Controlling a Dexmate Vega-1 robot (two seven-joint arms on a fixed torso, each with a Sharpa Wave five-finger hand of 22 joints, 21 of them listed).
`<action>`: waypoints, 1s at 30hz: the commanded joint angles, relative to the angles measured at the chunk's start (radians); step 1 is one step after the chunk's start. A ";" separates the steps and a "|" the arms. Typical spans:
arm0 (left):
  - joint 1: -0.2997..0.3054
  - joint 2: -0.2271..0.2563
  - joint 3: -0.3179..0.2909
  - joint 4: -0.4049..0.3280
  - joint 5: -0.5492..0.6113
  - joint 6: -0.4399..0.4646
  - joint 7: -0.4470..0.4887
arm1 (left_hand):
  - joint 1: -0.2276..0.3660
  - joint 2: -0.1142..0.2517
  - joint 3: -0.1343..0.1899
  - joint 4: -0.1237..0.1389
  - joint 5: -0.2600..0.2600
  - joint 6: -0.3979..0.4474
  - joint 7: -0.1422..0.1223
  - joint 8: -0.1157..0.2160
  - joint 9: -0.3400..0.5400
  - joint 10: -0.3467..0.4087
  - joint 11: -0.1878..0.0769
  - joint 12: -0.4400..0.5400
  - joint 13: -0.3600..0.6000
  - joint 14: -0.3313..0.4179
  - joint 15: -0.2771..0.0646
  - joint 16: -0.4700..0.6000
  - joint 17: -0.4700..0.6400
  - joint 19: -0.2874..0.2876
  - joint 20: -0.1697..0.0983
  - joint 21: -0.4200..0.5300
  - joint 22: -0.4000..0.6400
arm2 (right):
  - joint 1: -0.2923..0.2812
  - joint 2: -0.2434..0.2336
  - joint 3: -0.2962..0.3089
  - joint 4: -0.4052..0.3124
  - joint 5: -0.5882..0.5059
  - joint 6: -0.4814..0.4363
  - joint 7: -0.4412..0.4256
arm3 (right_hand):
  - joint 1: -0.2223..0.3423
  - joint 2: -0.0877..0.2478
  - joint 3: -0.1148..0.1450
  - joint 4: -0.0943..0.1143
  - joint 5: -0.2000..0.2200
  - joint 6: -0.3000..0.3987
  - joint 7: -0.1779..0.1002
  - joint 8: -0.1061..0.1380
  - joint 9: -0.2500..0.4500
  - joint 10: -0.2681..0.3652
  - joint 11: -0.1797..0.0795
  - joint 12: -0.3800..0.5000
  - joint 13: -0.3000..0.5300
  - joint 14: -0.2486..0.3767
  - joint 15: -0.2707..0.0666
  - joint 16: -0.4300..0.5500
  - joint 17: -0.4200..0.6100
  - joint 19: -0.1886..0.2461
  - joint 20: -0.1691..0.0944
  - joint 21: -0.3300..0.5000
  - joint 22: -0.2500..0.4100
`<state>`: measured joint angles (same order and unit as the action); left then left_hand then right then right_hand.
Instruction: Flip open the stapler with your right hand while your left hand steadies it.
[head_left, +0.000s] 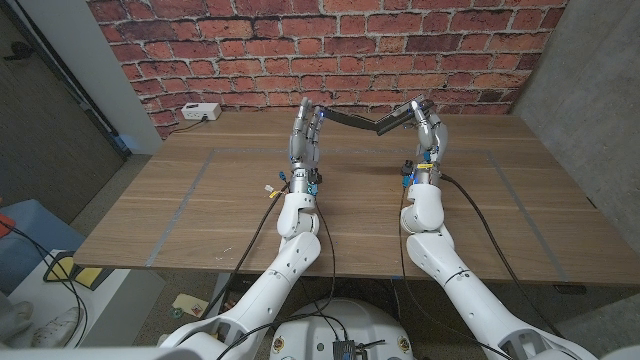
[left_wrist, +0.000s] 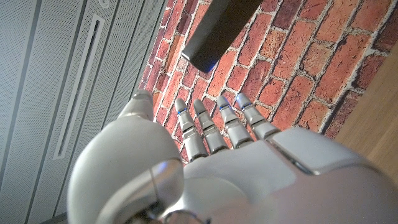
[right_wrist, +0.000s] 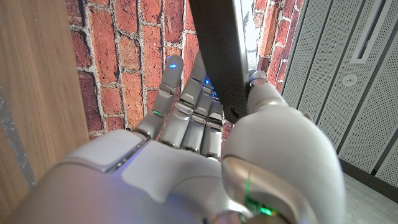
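The long black stapler (head_left: 362, 121), splayed open in a shallow V, hangs above the far edge of the wooden table (head_left: 220, 215) before the red brick wall (head_left: 240, 50). The left hand (head_left: 305, 135) is open near one end, the right hand (head_left: 425, 128) grips the other.

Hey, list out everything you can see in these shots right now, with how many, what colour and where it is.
Long black stapler: one, black, flipped open into a shallow V, held above the table's far edge by the right hand.
Wooden table: one, light brown, under both arms.
Small white box: one, white, at the table's far left corner by the wall.
Red brick wall: one, red-brown, behind the table.
Left hand: one, silver-grey, raised, at the stapler's left end.
Right hand: one, silver-grey, raised, gripping the stapler's right end.
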<state>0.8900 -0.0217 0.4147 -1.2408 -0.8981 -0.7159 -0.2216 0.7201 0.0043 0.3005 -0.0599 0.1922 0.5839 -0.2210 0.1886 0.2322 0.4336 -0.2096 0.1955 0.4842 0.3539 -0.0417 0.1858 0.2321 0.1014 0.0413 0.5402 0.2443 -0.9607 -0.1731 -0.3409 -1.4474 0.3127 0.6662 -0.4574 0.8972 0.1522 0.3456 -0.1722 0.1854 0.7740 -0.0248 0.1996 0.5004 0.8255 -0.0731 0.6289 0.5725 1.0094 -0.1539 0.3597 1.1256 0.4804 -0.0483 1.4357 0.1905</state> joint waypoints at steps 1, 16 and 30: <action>-0.007 0.015 0.011 0.011 0.041 -0.029 -0.012 | -0.027 -0.008 -0.019 0.005 0.005 0.032 0.000 0.012 -0.011 -0.002 0.001 0.011 -0.012 -0.022 -0.161 0.009 -0.004 -0.014 0.001 -0.008 -0.011 | -0.006 -0.007 -0.002 -0.009 -0.010 -0.015 -0.007 | -0.003 0.008 0.203 0.098 0.007 0.051 -0.052 0.006 0.002 0.092 -0.084 0.005 0.002 0.015 -0.071 0.004 0.003 -0.003 -0.148 0.005 0.002; -0.009 0.050 0.028 -0.014 0.094 -0.009 0.044 | 0.025 0.052 0.013 -0.023 0.021 0.141 0.009 0.039 -0.023 0.027 -0.008 0.030 -0.032 -0.026 -0.157 0.026 -0.012 -0.023 0.013 -0.020 -0.033 | 0.001 -0.010 -0.007 -0.003 -0.011 -0.023 -0.008 | -0.006 0.005 0.205 0.095 0.007 0.051 -0.052 0.006 0.001 0.095 -0.082 0.005 0.003 0.013 -0.072 0.003 0.006 -0.005 -0.148 0.007 0.001; -0.017 0.072 0.038 -0.021 0.124 0.013 0.076 | 0.001 0.062 0.004 -0.014 0.012 0.237 0.044 0.072 -0.014 0.080 -0.007 0.050 -0.031 -0.002 -0.156 0.043 -0.006 -0.029 0.008 -0.025 -0.038 | 0.015 -0.003 -0.011 0.010 0.011 -0.012 0.008 | -0.010 0.006 0.209 0.094 0.008 0.054 -0.053 0.007 -0.001 0.092 -0.081 0.004 0.007 0.012 -0.071 0.002 0.009 -0.009 -0.149 0.009 0.000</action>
<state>0.8780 0.0340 0.4454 -1.2560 -0.7986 -0.7188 -0.1712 0.7292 0.0634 0.3061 -0.0806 0.2079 0.8026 -0.1815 0.2510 0.2116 0.4963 -0.2162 0.2371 0.4504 0.3393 -0.0413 0.2187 0.2212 0.0781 0.0537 0.5175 0.2043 -0.9545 -0.1809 -0.3489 -1.4460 0.3085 0.6452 -0.4592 0.8908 0.1461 0.3456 -0.1722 0.1888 0.7740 -0.0248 0.1966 0.5007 0.8256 -0.0733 0.6301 0.5737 1.0095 -0.1539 0.3596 1.1348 0.4769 -0.0446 1.4357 0.1907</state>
